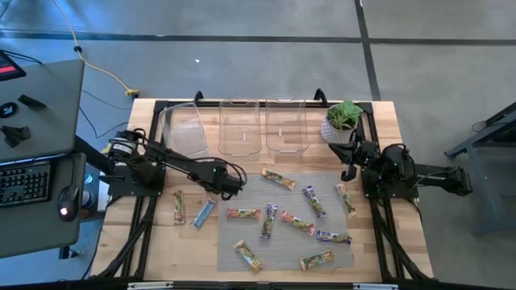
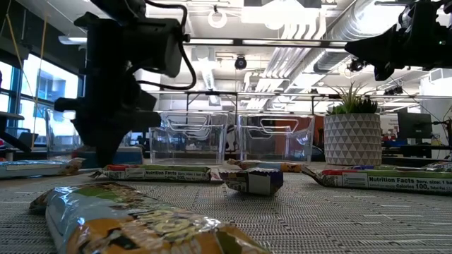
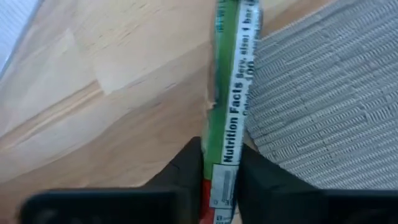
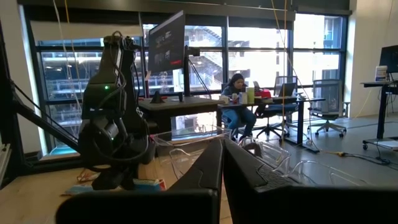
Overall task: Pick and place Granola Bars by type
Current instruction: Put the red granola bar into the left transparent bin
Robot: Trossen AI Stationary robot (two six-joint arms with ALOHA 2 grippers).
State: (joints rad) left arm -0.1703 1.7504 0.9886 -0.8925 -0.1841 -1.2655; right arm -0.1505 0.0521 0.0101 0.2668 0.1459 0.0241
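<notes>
Several granola bars lie scattered on the grey mat [image 1: 282,242], among them a green-orange one [image 1: 277,179] and a purple one [image 1: 313,201]. Two more, one of them blue [image 1: 204,213], lie on the wood left of the mat. My left gripper [image 1: 230,185] is low at the mat's far left corner, shut on a green bar [image 3: 231,93] that shows best in the left wrist view. My right gripper [image 1: 348,173] waits shut [image 4: 222,149] near the plant, touching nothing. My left gripper [image 3: 221,155] pinches the green bar between its two fingers, one finger [image 3: 186,171] on each long side, close to the bar's near end [image 3: 225,177]. The bar runs straight out ahead of the fingers, along the mat's edge over the wood. It is not lifted yet.
Three clear bins [image 1: 184,129] [image 1: 239,127] [image 1: 287,126] stand in a row at the table's far edge, with a potted plant [image 1: 343,122] to their right. A desk with a keyboard [image 1: 24,181] stands left of the table.
</notes>
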